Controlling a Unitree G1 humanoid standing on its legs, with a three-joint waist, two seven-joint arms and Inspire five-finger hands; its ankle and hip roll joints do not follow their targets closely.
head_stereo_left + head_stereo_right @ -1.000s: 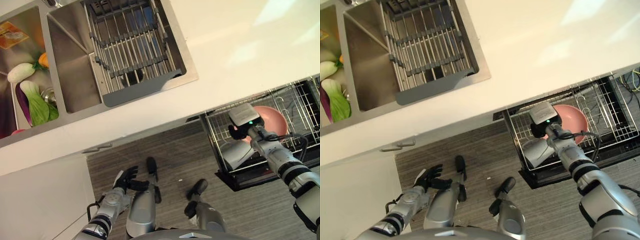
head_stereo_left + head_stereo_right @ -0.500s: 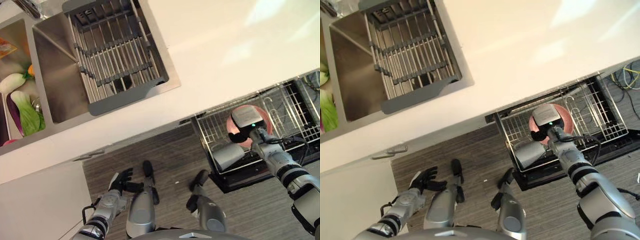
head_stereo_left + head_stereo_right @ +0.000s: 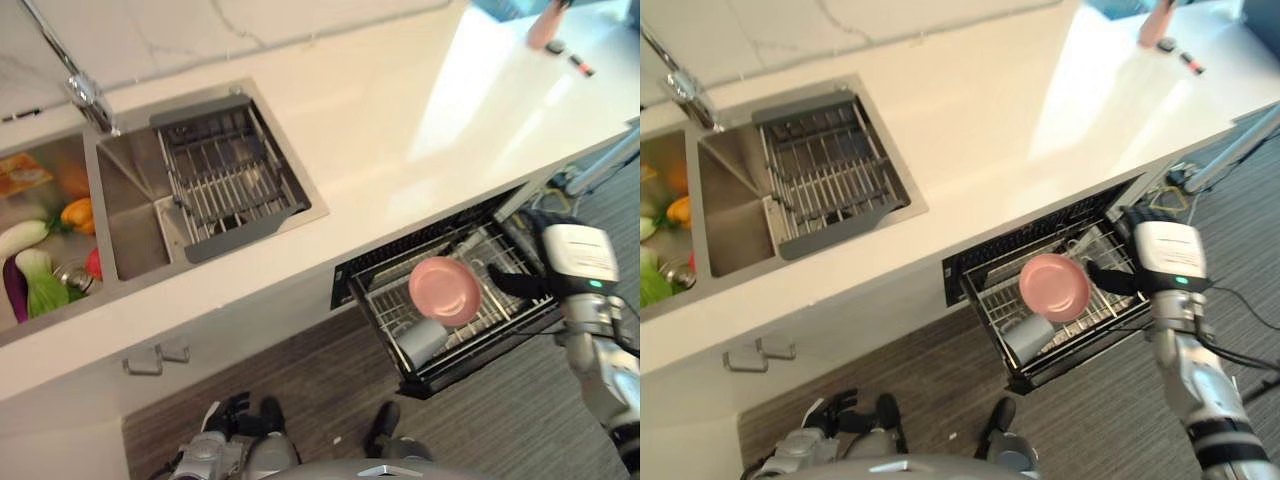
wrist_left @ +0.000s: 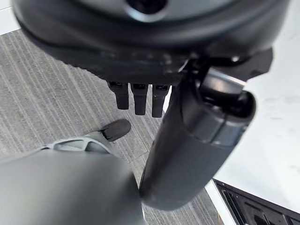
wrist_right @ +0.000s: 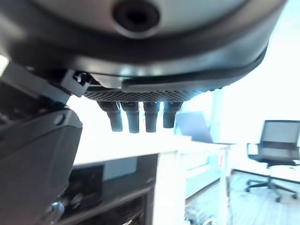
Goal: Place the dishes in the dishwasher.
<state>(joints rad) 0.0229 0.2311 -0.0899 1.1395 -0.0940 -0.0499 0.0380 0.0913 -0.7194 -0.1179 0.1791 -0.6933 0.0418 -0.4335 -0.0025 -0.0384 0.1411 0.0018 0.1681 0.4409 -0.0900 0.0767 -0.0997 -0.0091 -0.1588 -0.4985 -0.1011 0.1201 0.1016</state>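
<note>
Down in the pulled-out dishwasher rack (image 3: 470, 330) below the countertop (image 3: 400, 130), the pink plate (image 3: 444, 290) stands propped among the wires with its face turned up and outward, a grey cup (image 3: 420, 342) lying just beside it toward the rack's front edge. The right hand (image 3: 520, 282) sits just off the plate's far rim, to the robot's right of it, thumb stretched toward the plate and holding nothing; in its own wrist view the fingers (image 5: 139, 117) hang straight and free. So the plate lies leftward from that hand, close by but apart, and this arm is by far the nearer one. The left hand (image 3: 222, 418) is low by the floor, well away, its fingers (image 4: 135, 99) relaxed and empty. Compared with a second ago, the right hand was over the plate, covering part of it; now it has drawn off to the side and the plate's whole disc shows. The camera has also swung, bringing the faucet (image 3: 80, 85) and the sink basket (image 3: 230, 180) into fuller view.
</note>
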